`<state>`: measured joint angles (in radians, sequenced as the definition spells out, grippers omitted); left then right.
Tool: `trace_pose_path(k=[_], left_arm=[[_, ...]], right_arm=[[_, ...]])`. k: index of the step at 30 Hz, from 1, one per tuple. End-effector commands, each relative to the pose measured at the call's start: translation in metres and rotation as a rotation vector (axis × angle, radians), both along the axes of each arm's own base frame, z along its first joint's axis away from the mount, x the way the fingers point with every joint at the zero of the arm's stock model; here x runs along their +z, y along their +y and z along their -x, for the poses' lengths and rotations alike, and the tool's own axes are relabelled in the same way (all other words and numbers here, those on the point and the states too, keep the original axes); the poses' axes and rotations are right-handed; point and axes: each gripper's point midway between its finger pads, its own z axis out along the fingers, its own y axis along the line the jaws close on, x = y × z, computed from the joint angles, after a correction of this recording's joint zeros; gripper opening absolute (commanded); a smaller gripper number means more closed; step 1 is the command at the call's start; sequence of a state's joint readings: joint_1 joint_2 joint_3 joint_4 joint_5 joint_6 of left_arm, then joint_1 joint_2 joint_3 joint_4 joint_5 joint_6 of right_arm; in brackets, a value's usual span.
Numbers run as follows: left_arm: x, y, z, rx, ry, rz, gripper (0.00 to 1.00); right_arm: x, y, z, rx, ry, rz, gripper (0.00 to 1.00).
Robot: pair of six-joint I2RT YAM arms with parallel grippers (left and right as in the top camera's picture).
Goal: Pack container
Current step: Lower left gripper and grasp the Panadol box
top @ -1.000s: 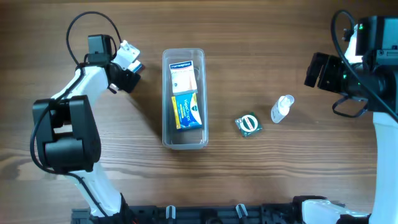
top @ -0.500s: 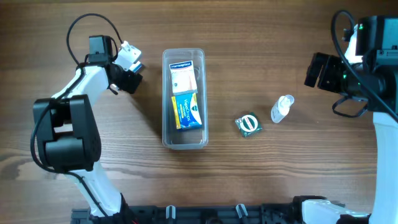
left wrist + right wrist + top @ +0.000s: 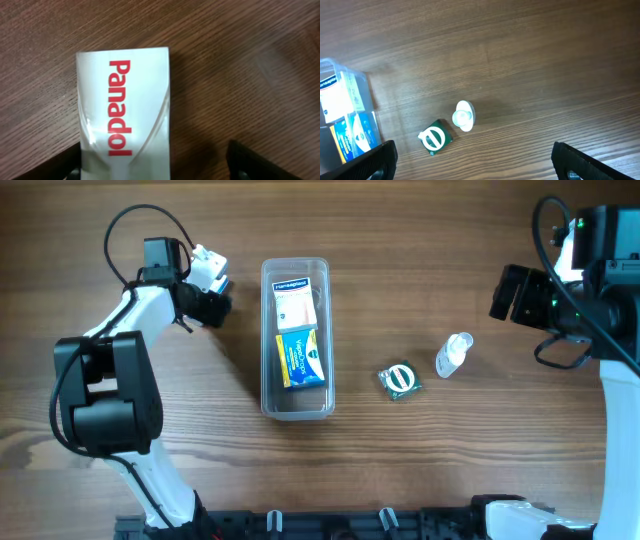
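Two in container (image 3: 297, 402): white box (image 3: 293, 302), blue box (image 3: 300, 358). Left tool (image 3: 157, 167) spread around Panadol box (image 3: 122, 110), container's 10 o'clock. Right tool (image 3: 477, 162) spread over tabletop (image 3: 530, 45), 3 o'clock.

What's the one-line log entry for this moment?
left gripper open around Panadol box | right gripper open, empty | container holds white box, blue box | bottle, green packet outside

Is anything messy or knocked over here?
Nothing is spilled or broken. The small bottle, right of the clear tub, is standing upright beside the green packet.
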<state>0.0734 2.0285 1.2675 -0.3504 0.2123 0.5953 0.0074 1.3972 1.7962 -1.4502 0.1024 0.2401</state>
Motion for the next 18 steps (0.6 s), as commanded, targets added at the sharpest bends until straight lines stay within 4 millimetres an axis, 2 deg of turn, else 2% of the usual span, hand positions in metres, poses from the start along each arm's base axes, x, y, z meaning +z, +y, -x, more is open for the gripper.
trace_pose_path(k=[1, 4, 12, 15, 18], left_arm=[[0.003, -0.006, -0.005, 0.039, -0.004, 0.065, 0.74], [0.006, -0.006, -0.01, 0.096, -0.015, 0.094, 0.63], [0.011, -0.004, -0.02, 0.149, -0.051, 0.117, 0.54], [0.01, 0.0, -0.02, 0.16, -0.049, 0.097, 0.54], [0.009, 0.0, -0.017, 0.162, -0.039, 0.094, 0.65]], right_arm=[[0.001, -0.004, -0.002, -0.008, -0.002, 0.017, 1.0], [0.001, -0.004, -0.002, -0.008, -0.002, 0.017, 1.0], [0.001, -0.004, -0.002, -0.008, -0.002, 0.017, 1.0], [0.001, -0.004, -0.002, -0.008, -0.002, 0.017, 1.0], [0.001, -0.004, -0.002, -0.009, -0.002, 0.017, 1.0]])
